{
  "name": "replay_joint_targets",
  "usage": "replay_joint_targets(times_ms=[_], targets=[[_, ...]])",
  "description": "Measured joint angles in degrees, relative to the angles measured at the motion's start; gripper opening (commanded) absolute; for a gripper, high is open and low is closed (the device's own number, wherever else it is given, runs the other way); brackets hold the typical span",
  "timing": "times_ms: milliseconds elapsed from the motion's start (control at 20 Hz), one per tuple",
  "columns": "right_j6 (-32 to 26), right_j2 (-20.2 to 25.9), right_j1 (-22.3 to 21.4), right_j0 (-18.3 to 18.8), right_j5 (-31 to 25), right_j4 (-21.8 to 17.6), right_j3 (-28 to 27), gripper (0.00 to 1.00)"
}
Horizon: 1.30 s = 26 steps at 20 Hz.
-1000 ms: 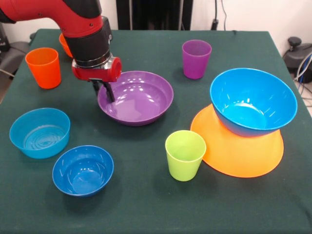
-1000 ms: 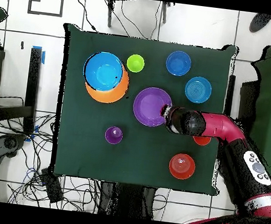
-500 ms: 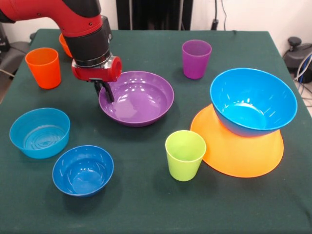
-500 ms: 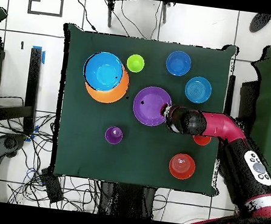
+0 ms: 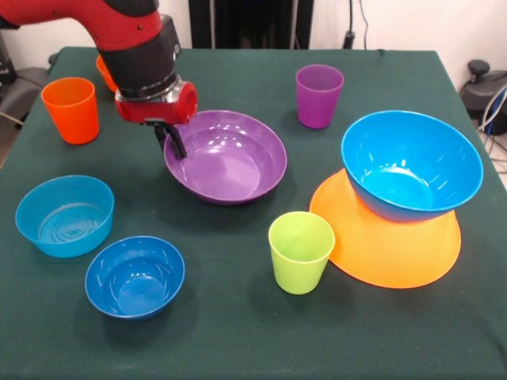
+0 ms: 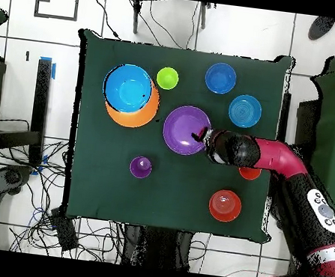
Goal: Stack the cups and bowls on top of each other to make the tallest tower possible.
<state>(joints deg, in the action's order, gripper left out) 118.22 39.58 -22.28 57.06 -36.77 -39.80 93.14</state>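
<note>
— Left of the gripper, what stands on the green-clothed surface?
— A smooth orange plastic tumbler; nearer the camera, a straight-sided light blue bowl and a small dark blue bowl.
— And the gripper?
— Clamped on the near-left rim of the glossy large purple bowl, tilted.
— Right of it?
— A lime green tumbler, a purple tumbler, and a large blue bowl resting tilted on an upturned orange-yellow bowl.
</note>
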Motion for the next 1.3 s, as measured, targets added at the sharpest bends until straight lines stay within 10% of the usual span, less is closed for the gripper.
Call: replay_joint_targets(times_ms=[1300], targets=[[0.0, 12.4, -6.8, 4.6, 2.6, 13.2, 11.8, 0.0]])
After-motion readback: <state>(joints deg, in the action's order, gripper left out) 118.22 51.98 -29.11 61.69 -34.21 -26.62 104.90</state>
